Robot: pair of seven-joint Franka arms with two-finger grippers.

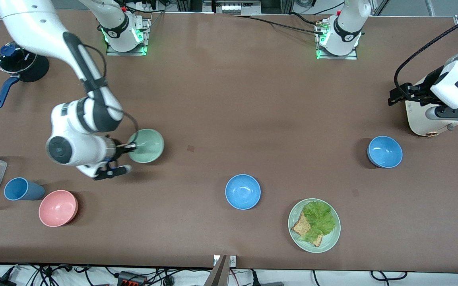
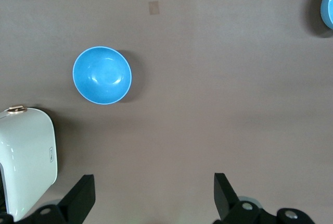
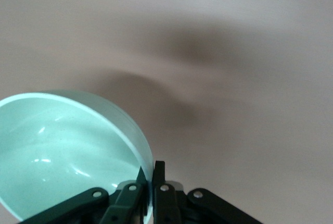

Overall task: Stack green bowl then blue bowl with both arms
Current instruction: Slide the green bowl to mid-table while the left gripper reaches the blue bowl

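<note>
Four bowls (image 1: pixel 146 145), one plate (image 1: pixel 331 241), one cup (image 1: pixel 23 189).

The right tool (image 3: pixel 147 176) pinches the rim of the green bowl (image 3: pixel 62 151) above the brown table (image 3: pixel 234 52).

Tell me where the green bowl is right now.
The green bowl is toward the right arm's end of the table, its rim pinched in the right pincer, farther from the front camera than the pink bowl.
</note>
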